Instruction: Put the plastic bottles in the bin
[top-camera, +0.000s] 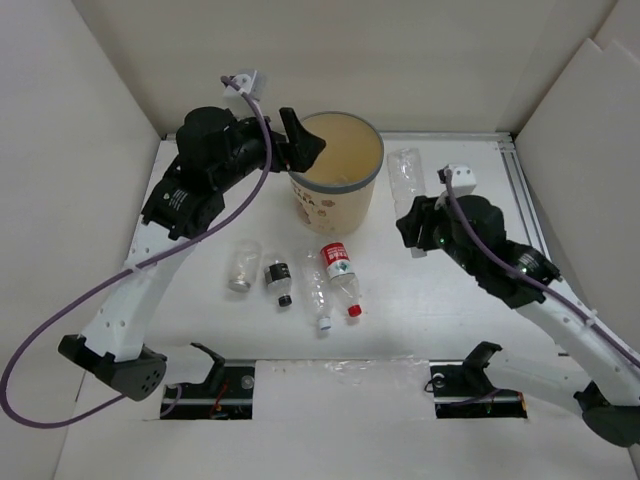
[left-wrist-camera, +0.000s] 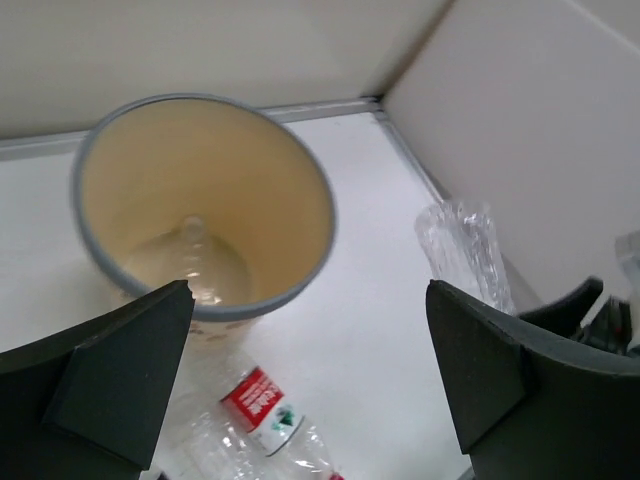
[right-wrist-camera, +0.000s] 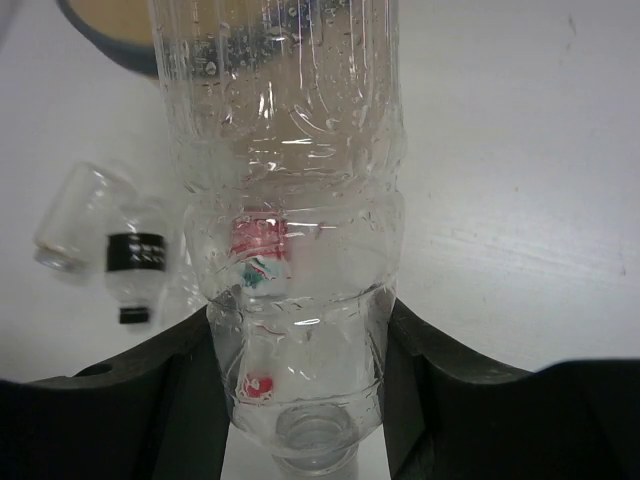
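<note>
The tan bin (top-camera: 340, 205) with a grey rim stands at the back centre. A clear bottle (left-wrist-camera: 190, 262) lies inside it. My left gripper (top-camera: 304, 150) is open and empty just over the bin's left rim; its jaws stand wide apart in the left wrist view (left-wrist-camera: 310, 370). My right gripper (top-camera: 412, 220) is shut on a clear bottle (top-camera: 405, 172) near its neck, to the right of the bin; the bottle fills the right wrist view (right-wrist-camera: 290, 180). On the table in front of the bin lie the red-labelled bottle (top-camera: 340, 272), a white-capped bottle (top-camera: 316, 290), the black-labelled bottle (top-camera: 277, 281) and a silver-capped bottle (top-camera: 243, 268).
White walls close in the table on the left, back and right. The bin's rim (right-wrist-camera: 100, 30) shows at the top left of the right wrist view. Two black brackets (top-camera: 215, 365) sit at the near edge by the arm bases.
</note>
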